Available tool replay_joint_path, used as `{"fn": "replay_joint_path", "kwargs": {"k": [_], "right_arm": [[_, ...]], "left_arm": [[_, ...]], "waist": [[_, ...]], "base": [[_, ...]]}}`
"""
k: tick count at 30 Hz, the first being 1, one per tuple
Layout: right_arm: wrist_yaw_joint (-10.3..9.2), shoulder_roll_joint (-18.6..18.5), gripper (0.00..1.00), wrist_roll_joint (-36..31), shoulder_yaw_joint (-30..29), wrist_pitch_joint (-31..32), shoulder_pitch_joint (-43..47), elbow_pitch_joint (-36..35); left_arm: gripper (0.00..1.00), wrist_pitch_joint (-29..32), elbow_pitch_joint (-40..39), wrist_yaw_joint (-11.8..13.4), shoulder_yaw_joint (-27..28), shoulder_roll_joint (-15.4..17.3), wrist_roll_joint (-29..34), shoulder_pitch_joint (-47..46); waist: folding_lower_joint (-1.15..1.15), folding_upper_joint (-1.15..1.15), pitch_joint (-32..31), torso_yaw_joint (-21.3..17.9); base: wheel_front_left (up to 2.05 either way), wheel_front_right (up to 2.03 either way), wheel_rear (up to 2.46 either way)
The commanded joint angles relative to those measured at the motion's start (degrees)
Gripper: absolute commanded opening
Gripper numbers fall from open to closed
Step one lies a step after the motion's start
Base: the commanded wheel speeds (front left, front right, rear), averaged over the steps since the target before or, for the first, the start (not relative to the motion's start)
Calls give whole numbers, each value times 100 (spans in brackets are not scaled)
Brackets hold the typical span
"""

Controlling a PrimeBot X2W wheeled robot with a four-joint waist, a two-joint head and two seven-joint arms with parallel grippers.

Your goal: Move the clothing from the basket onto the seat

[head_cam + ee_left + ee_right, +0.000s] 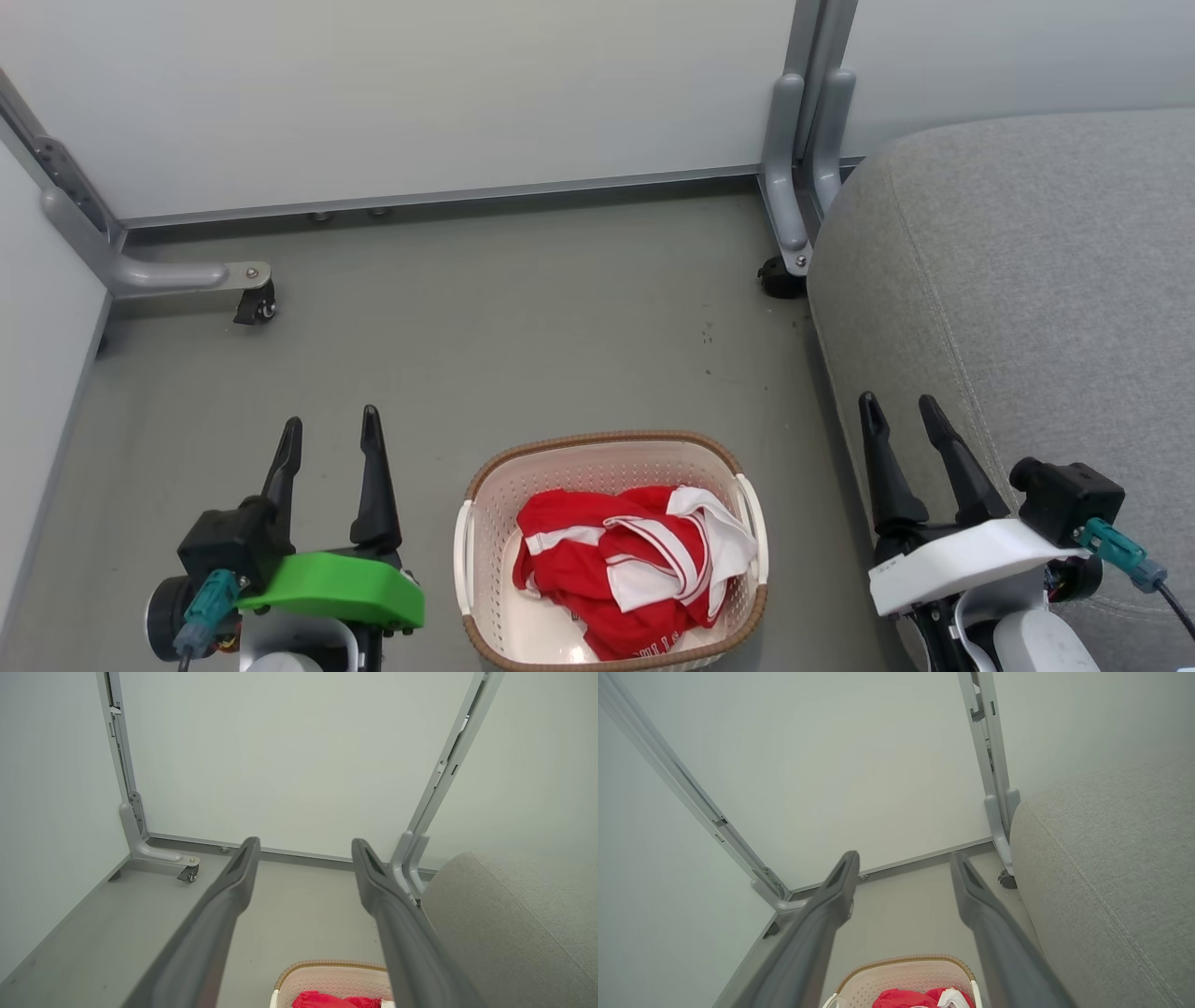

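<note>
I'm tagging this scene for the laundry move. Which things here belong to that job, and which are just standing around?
Part of the job:
- clothing, lying in the basket
- seat, to the basket's right
- left gripper and right gripper, both open and empty

Just there:
- panels
- frame feet on casters
- floor

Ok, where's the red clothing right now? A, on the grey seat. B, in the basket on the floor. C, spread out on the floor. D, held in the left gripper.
B: the clothing lies heaped inside the basket, which stands on the floor between the left gripper and the right gripper, both open and holding nothing.
</note>
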Motion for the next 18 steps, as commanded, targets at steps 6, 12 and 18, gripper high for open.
{"fn": "replay_joint_path", "kwargs": {"k": [6, 12, 18], "right_arm": [[3, -32, 100, -397, 104, -127, 58, -62], [2, -34, 100, -702, 177, -207, 97, -55], [3, -36, 100, -929, 239, -275, 125, -77]], "left_arm": [[100, -117, 7, -136, 9, -45, 412, 79], [100, -205, 53, -265, 52, -101, 726, 166], [100, -275, 82, -405, 79, -154, 1039, 207]], "waist": [[0, 0, -32, -3], [0, 0, -60, -15], [0, 0, -94, -19]], "base": [[0, 0, 0], [0, 0, 0], [0, 0, 0]]}}
